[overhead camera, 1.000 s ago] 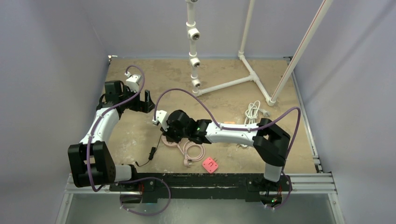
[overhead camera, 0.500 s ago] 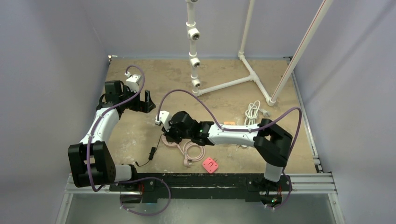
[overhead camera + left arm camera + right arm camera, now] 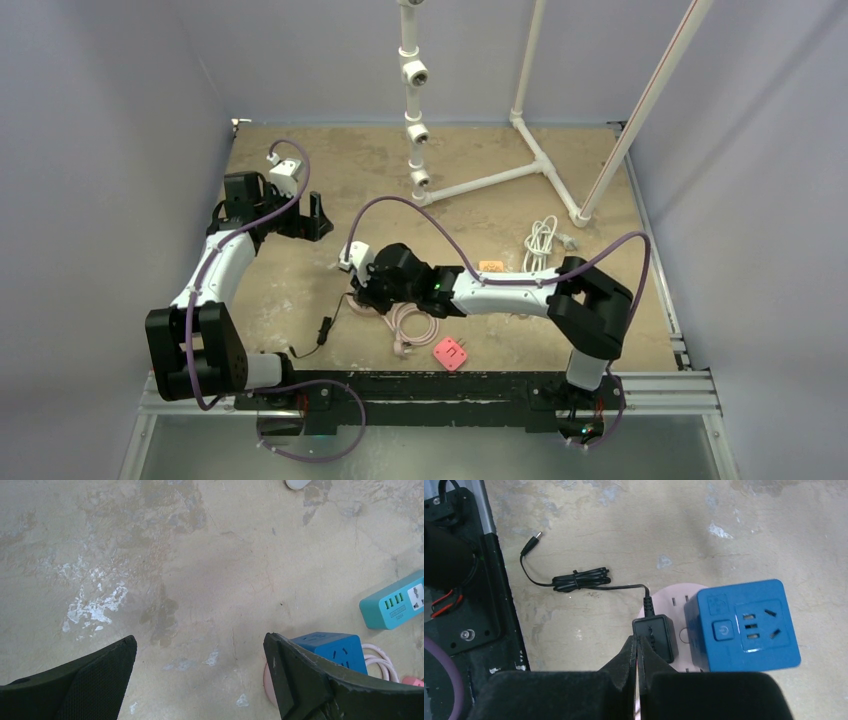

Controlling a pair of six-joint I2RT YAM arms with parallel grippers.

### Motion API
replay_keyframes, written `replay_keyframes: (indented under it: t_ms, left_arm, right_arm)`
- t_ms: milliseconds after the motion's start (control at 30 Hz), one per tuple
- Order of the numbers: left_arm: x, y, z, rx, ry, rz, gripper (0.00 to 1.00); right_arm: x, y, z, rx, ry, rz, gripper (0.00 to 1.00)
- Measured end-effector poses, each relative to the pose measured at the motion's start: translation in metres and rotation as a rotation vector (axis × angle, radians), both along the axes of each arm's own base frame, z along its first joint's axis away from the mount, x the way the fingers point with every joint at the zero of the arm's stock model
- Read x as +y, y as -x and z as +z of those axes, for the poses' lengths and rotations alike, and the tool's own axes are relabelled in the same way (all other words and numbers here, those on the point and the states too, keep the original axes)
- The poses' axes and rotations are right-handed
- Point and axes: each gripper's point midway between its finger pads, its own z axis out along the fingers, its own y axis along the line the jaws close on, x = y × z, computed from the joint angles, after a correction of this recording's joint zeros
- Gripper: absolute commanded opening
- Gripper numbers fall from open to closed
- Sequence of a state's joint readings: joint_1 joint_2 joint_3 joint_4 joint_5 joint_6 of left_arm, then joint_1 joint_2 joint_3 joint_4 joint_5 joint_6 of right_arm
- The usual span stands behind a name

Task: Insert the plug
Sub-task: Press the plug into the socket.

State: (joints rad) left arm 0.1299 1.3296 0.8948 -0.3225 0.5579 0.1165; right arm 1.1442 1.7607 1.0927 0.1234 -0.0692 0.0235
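A black adapter plug (image 3: 656, 636) stands on a round pink socket base (image 3: 667, 599), right beside a blue cube socket (image 3: 746, 625). Its black cable (image 3: 579, 578) lies bundled on the table to the left. My right gripper (image 3: 637, 642) is shut with nothing between the fingers, and its tips are at the plug's left edge. In the top view the right gripper (image 3: 360, 292) hides the plug and sockets. My left gripper (image 3: 200, 645) is open and empty over bare table, with the blue cube (image 3: 330, 650) just past its right finger. In the top view the left gripper (image 3: 300, 217) is at the far left.
A teal power strip (image 3: 395, 600) lies right of the blue cube. A coiled pink cable (image 3: 412, 322), a red-pink cube (image 3: 450, 353) and a black cable (image 3: 325, 330) lie near the front edge. A white cable (image 3: 540, 240) and a white pipe frame (image 3: 480, 180) are at the back right.
My right arm has shifted slightly right and nearer, taking the wrist and shut gripper with it. The left arm has not moved.
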Motion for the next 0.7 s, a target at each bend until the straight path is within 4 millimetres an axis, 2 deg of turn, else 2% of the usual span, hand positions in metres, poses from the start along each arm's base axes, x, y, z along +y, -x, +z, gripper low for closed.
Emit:
replay_keyframes:
  t_ms: [200, 533, 700]
  left_arm:
    - [0.000, 0.000, 0.000, 0.000, 0.001, -0.001, 0.99]
    - [-0.005, 0.002, 0.002, 0.001, 0.021, -0.021, 0.99]
    - [-0.011, 0.006, 0.002, 0.008, 0.045, -0.055, 0.99]
  right_arm:
    - [0.011, 0.001, -0.001, 0.017, -0.005, 0.024, 0.00]
    - [0.007, -0.001, -0.002, 0.038, -0.021, 0.014, 0.00]
    - [0.000, -0.018, 0.000, 0.041, -0.035, -0.011, 0.00]
